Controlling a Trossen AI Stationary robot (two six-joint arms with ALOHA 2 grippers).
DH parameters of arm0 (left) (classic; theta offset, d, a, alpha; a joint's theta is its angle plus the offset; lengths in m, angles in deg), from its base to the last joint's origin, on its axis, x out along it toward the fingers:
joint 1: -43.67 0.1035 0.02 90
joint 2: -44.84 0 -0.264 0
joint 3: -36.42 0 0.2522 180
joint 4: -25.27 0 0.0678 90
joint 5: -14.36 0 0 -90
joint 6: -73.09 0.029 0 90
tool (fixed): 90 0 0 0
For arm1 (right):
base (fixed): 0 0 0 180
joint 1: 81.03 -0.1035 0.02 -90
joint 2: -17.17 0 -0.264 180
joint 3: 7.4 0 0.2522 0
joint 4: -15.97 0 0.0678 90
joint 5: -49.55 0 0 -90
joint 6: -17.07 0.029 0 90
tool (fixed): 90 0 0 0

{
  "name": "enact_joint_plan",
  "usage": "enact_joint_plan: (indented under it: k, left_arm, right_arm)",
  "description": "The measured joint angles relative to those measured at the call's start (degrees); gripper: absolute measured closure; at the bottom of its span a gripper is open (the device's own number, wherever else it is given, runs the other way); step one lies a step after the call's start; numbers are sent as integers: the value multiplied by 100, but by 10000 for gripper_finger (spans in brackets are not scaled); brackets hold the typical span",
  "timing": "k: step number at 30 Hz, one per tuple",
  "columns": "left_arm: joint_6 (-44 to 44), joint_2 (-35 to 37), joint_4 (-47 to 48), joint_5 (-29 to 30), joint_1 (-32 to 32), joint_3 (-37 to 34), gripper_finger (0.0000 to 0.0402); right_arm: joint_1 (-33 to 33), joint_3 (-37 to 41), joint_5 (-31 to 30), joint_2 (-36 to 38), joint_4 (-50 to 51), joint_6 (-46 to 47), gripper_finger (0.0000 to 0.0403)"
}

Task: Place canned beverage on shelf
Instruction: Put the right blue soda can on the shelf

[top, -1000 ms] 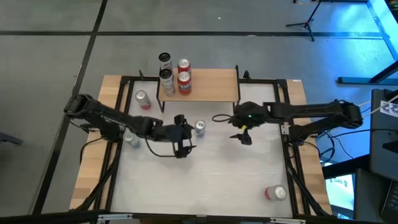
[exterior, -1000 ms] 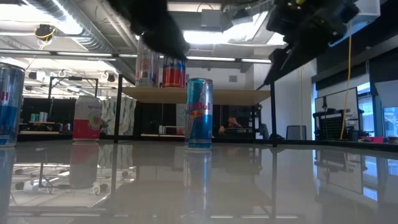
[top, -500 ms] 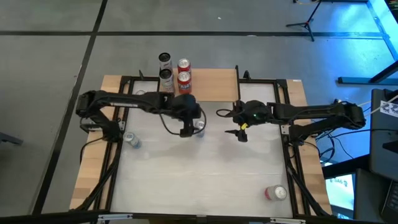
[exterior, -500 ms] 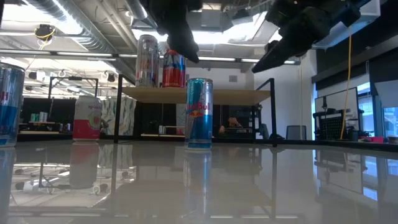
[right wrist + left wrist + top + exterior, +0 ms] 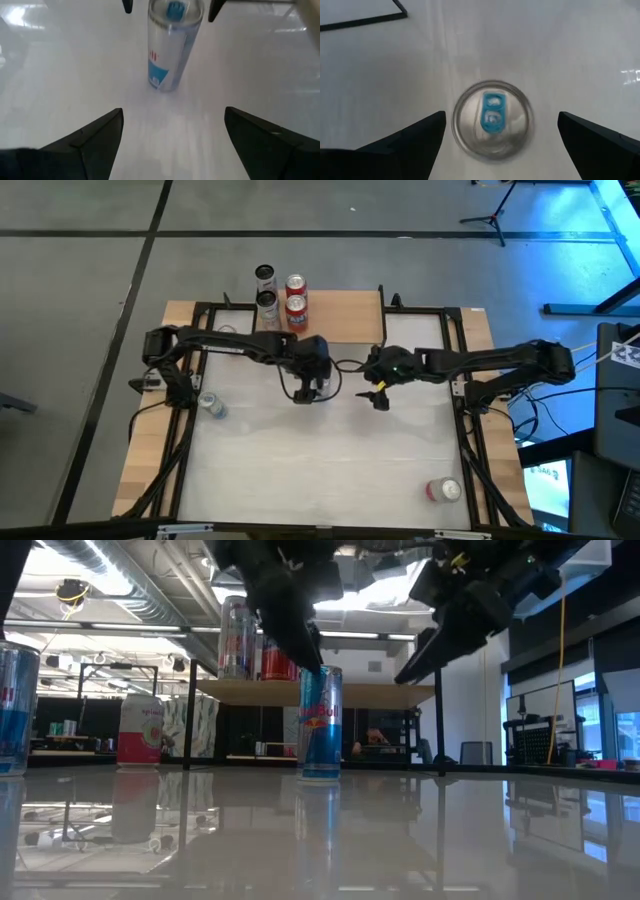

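A slim blue and silver can (image 5: 321, 725) stands upright on the white table, in front of the shelf (image 5: 340, 315), a wooden board on thin black legs (image 5: 330, 693). Several cans (image 5: 281, 307) stand at the shelf's left end. My left gripper (image 5: 501, 117) is open and points down over the can's top (image 5: 492, 125), one finger on either side, without touching. My right gripper (image 5: 173, 112) is open and empty. It hangs above the table (image 5: 378, 397) to the can's right and faces the can (image 5: 170, 50).
A pink can (image 5: 140, 730) stands at the far left beside the shelf. A silver and blue can (image 5: 210, 405) stands by the table's left edge. A red can (image 5: 443, 490) stands at the near right. The table's near half is bare white surface (image 5: 320, 470).
My left gripper has swung from the table's middle toward the far edge and the right, stopped over the blue can and come down until its fingertips are at the can's top. My right gripper has shifted a little left toward the can. The can has stayed where it was.
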Motion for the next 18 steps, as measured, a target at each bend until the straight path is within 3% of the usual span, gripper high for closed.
enact_joint_plan:
  k: [8,18]
  left_arm:
    - [160,-281,-141,4,0,0,38]
    - [214,-225,-25,-68,0,11,138]
  right_arm:
    - [0,0,0,-97,169,0,61]
    - [0,0,0,-95,247,0,61]
